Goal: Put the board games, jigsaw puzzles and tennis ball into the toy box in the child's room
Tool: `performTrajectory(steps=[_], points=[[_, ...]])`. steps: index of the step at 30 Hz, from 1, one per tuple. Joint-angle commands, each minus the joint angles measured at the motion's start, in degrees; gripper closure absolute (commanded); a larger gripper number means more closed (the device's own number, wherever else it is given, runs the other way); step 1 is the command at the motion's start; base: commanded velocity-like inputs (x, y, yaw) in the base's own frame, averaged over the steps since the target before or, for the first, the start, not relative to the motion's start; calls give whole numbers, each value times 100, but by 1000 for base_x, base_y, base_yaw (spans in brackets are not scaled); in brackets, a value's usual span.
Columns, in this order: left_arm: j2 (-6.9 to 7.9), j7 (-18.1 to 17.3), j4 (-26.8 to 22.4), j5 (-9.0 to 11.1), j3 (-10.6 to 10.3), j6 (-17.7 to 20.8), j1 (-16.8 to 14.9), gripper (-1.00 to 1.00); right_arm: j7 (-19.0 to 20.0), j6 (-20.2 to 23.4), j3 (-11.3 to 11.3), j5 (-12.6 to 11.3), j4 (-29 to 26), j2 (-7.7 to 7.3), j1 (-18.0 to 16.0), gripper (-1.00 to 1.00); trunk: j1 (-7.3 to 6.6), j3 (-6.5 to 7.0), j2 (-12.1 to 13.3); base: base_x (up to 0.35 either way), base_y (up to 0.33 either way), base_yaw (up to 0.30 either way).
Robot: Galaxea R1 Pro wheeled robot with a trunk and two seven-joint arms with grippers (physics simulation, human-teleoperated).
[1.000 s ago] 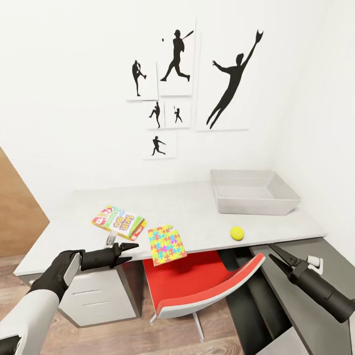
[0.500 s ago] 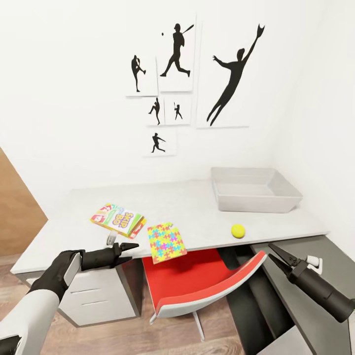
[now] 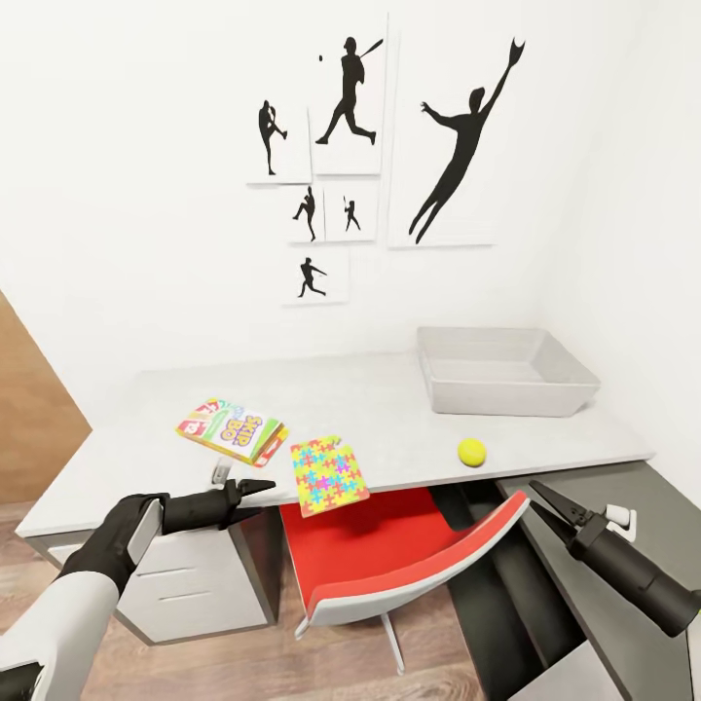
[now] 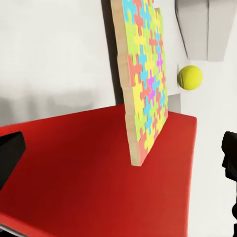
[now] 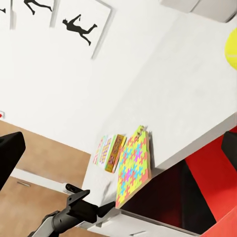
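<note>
On the pale table (image 3: pixel 389 404) lies the white-and-orange SKIP BO board game (image 3: pixel 232 429). Beside it the multicoloured jigsaw puzzle (image 3: pixel 329 475) juts over the front edge; a second edge seems to peek from under it. The tennis ball (image 3: pixel 472 451) rests to the right, near the front. The grey toy box (image 3: pixel 506 383) stands at the back right with nothing in it. My left gripper (image 3: pixel 265 488) hovers open just below the table edge, left of the puzzle (image 4: pixel 145 84). My right gripper (image 3: pixel 534 496) is open, low and right of the ball (image 4: pixel 190 77).
A red chair (image 3: pixel 389 555) is tucked under the table below the puzzle. White drawers (image 3: pixel 195 584) sit under the left end. A lower dark-grey desk (image 3: pixel 623 604) lies at the right, a brown door (image 3: pixel 29 419) at the left.
The whole picture has shifted a little, so the camera moved: the table and its things sit slightly higher and nearer. Both arms hold the same pose.
</note>
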Motion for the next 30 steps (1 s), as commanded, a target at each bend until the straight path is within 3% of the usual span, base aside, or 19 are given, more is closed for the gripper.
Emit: performTrajectory(steps=[1, 17, 30], points=[[-3, -19, 1, -8, 9, 24, -3, -100, 32, 19, -7, 22, 0, 0, -5, -100, 0, -5, -3, 0, 0, 0], [-12, -26, -7, -8, -3, 22, -2, -100, 35, 19, 0, 22, 0, 7, -5, -100, 0, -5, -3, 0, -5, 0], [-13, -27, -20, -8, -4, 22, -2, -100, 38, 19, -6, 22, 0, 9, -5, -100, 0, -5, -3, 0, -127, 0]])
